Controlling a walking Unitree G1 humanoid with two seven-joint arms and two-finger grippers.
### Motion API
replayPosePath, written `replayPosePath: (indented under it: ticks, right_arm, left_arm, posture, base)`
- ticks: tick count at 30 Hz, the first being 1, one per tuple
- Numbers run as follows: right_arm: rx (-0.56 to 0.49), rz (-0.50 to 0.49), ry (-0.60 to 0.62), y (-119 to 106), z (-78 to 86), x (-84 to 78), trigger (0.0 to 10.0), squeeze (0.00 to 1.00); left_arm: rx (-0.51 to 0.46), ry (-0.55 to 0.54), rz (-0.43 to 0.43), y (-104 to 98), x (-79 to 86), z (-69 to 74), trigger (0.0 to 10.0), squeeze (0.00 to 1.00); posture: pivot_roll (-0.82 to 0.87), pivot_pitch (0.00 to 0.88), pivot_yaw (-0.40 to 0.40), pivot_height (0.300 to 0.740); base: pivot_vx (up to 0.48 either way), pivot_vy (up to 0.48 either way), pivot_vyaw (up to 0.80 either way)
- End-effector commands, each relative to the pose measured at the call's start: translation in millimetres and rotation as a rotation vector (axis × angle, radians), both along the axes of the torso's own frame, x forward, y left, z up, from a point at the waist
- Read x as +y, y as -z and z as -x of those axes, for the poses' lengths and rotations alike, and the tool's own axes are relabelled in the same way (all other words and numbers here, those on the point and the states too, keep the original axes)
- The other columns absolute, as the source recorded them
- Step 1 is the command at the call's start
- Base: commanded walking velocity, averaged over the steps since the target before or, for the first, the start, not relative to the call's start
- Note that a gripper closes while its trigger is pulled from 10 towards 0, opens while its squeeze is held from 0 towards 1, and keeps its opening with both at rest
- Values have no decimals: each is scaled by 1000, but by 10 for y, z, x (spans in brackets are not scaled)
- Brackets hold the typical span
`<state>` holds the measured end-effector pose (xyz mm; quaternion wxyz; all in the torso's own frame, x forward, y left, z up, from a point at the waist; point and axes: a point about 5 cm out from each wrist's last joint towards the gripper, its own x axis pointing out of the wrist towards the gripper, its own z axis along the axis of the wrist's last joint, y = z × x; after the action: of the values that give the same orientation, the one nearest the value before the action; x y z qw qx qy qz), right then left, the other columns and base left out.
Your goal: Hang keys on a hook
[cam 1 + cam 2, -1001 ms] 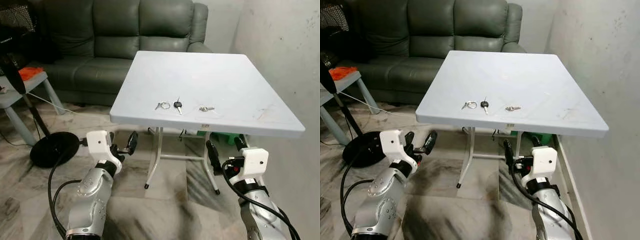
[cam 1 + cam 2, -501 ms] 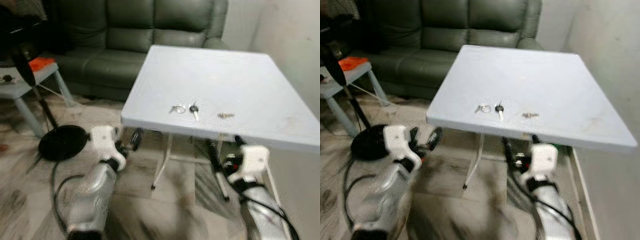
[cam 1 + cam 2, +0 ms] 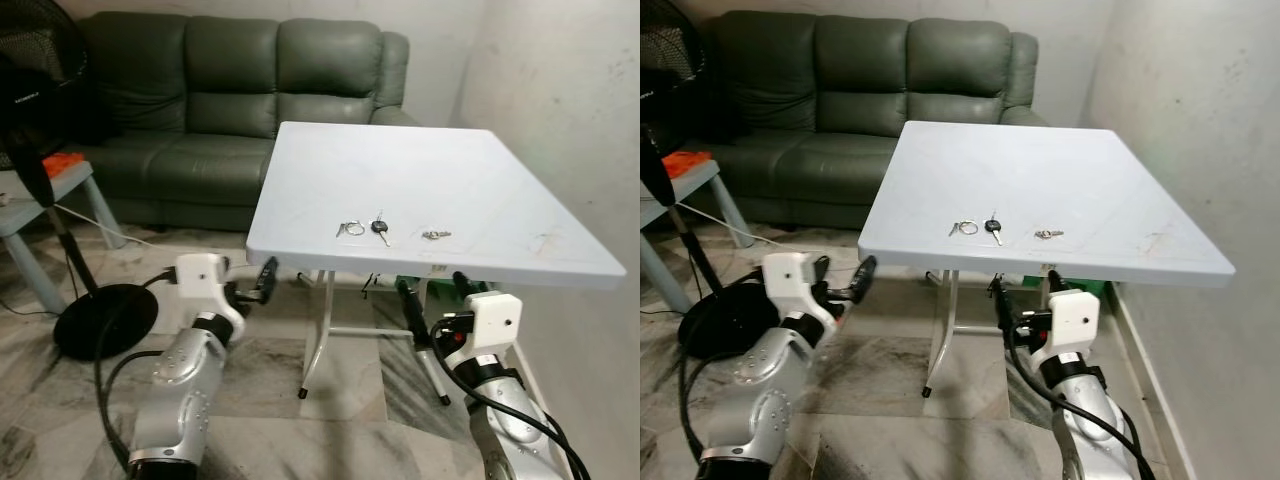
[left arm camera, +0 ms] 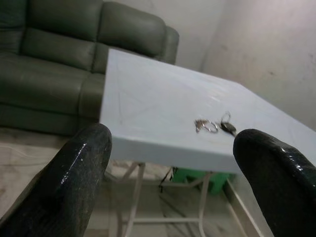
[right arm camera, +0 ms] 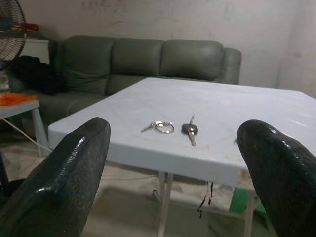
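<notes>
Three lots of keys lie near the front edge of the white folding table (image 3: pixel 420 170): a key ring (image 3: pixel 350 229), a black-headed key (image 3: pixel 381 230) and a small key (image 3: pixel 435 235). My left gripper (image 3: pixel 252 284) hangs open in front of the table's front left corner, above edge height. My right gripper (image 3: pixel 433 292) is open too, short of the front edge and right of the keys. In the left wrist view the ring (image 4: pixel 207 126) and the black key (image 4: pixel 228 128) show between the fingers (image 4: pixel 74 182). The right wrist view looks across the ring (image 5: pixel 160 127) and black key (image 5: pixel 189 131).
A dark green sofa (image 3: pixel 230 90) stands behind the table. A standing fan with a round black base (image 3: pixel 105 320) and a low side table (image 3: pixel 50 180) are at my left. A plastered wall (image 3: pixel 570 100) runs close along the table's right side. Something green (image 4: pixel 212 177) sits under the table.
The whole view has shifted and passed through blur, so the camera moved; the table now sits a little further right and lower. Both arms keep their pose. The keys lie as before.
</notes>
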<state>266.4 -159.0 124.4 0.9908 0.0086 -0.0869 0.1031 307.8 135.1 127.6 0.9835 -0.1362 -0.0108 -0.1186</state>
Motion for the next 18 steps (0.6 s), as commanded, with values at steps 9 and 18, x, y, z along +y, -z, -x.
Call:
replayPosePath:
  ticks: [9, 18]
  right_arm:
    - [-5, 8, 15, -18, 5, -47, 10000, 0]
    - [-3, 9, 13, -14, 16, -46, 10000, 0]
  left_arm:
    - [-5, -5, -29, -38, -63, -37, 10000, 0]
    - [3, -8, -44, -23, -52, -37, 10000, 0]
  posture:
    - [-11, 0, -18, 740]
    - [-11, 0, -18, 740]
  base:
    - [176, 389, 0]
    - [445, 0, 0]
